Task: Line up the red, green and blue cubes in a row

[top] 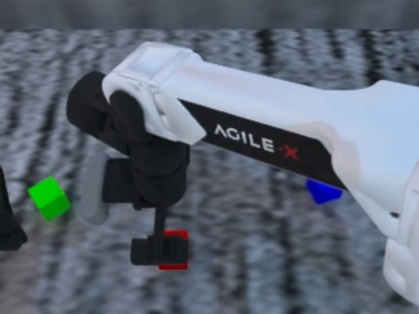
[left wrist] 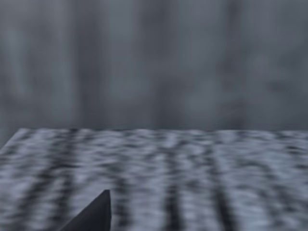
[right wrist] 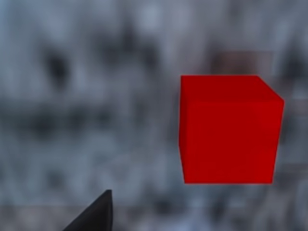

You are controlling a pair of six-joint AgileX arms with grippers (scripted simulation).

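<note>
Risk of a knocked red cube

Right gripper (top: 160, 250) hangs over the red cube (top: 175, 249) at 6 o'clock on the tabletop (top: 262, 261); it does not hold the cube. Green cube (top: 49, 197) lies at 9 o'clock, blue cube (top: 323, 191) at 3 o'clock, half under the arm. Left gripper (top: 8, 222) is parked at 9 o'clock. An off-centre descent could push the cube away.

We see the green cube (top: 49, 197) at left-centre, tilted; red cube (top: 175, 249) lower centre, partly hidden, flat on the table; blue cube (top: 323, 191) right of centre, mostly hidden.
</note>
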